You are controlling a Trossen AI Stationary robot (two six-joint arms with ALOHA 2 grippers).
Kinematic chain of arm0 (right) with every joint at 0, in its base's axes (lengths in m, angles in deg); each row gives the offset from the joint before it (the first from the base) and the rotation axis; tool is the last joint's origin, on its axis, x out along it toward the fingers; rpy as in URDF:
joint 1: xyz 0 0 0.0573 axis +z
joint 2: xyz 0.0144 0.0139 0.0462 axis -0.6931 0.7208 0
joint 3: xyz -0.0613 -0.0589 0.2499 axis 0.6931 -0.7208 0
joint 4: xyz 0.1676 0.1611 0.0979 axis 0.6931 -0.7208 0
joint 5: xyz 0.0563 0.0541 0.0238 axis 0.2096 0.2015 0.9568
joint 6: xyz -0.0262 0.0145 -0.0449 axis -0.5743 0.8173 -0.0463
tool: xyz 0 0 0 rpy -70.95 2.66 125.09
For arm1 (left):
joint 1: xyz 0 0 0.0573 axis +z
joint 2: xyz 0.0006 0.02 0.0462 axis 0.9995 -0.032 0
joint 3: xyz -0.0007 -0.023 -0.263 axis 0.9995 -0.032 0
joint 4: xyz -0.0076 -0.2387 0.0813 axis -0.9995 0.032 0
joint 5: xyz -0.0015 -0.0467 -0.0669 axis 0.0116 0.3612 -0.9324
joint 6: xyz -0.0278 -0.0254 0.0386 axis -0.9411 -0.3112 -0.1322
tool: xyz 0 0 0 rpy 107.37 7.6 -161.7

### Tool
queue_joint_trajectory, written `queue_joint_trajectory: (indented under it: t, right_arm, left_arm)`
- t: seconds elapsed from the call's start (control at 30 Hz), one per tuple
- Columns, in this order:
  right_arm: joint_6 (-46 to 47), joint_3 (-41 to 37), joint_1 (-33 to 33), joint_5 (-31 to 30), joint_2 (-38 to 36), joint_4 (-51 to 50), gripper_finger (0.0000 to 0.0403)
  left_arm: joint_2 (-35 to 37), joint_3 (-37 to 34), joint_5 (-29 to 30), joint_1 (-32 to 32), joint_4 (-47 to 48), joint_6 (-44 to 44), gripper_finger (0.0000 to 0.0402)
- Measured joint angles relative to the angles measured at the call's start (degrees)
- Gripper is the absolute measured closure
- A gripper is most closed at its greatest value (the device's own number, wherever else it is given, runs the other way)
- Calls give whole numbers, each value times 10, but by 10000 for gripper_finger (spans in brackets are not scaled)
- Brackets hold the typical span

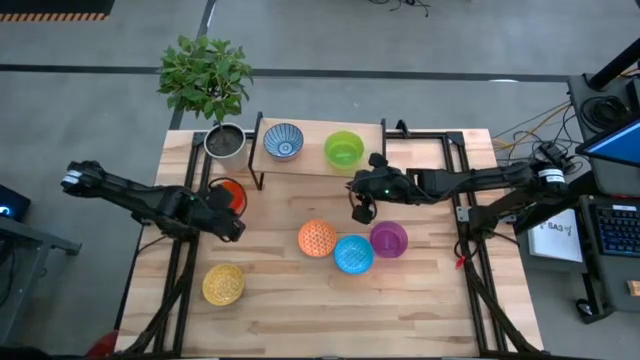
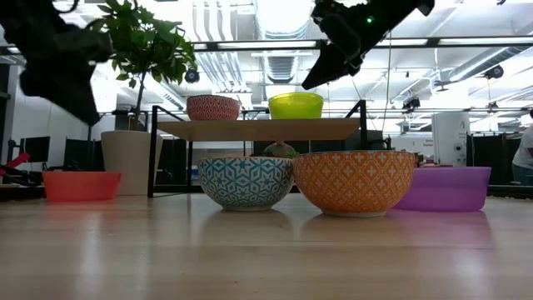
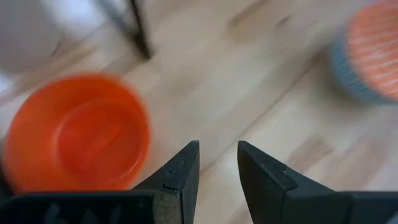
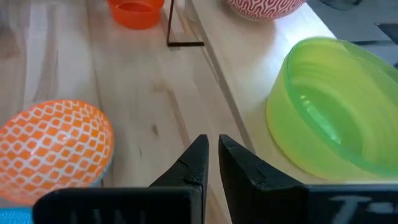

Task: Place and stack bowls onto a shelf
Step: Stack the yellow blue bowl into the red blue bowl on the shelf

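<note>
The shelf [image 1: 315, 165] stands at the table's far side and carries a blue-white patterned bowl [image 1: 283, 141] and a green bowl [image 1: 343, 149]. On the table rest a red-orange bowl [image 1: 228, 193], an orange patterned bowl [image 1: 317, 238], a bright blue bowl [image 1: 353, 254], a purple bowl [image 1: 388, 239] and a yellow bowl [image 1: 223, 284]. My left gripper [image 3: 217, 152] hovers open just near of the red-orange bowl [image 3: 81, 134], holding nothing. My right gripper [image 4: 213, 146] is shut and empty, raised in front of the shelf beside the green bowl [image 4: 336, 106].
A grey plant pot [image 1: 225, 141] with a leafy plant stands at the shelf's left end. Black frame rails run along both sides of the table. Bare wood lies along the near edge and between the yellow bowl and the three central bowls.
</note>
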Motion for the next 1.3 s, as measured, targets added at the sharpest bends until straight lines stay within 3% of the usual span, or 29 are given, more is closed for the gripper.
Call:
queue_joint_trajectory:
  t: [0.23, 0.57, 1.3]
  right_arm:
    - [8, -9, 23, 1, -7, 2, 376]
    - [13, -7, 54, -1, -8, 2, 376]
    - [18, -7, 58, -1, -8, 2, 376]
  left_arm:
    - [-65, 24, -35, 60, 67, -29, 310]
    - [-134, 23, -80, 177, 61, 76, 310]
    - [-149, 22, -84, 187, 42, 111, 310]
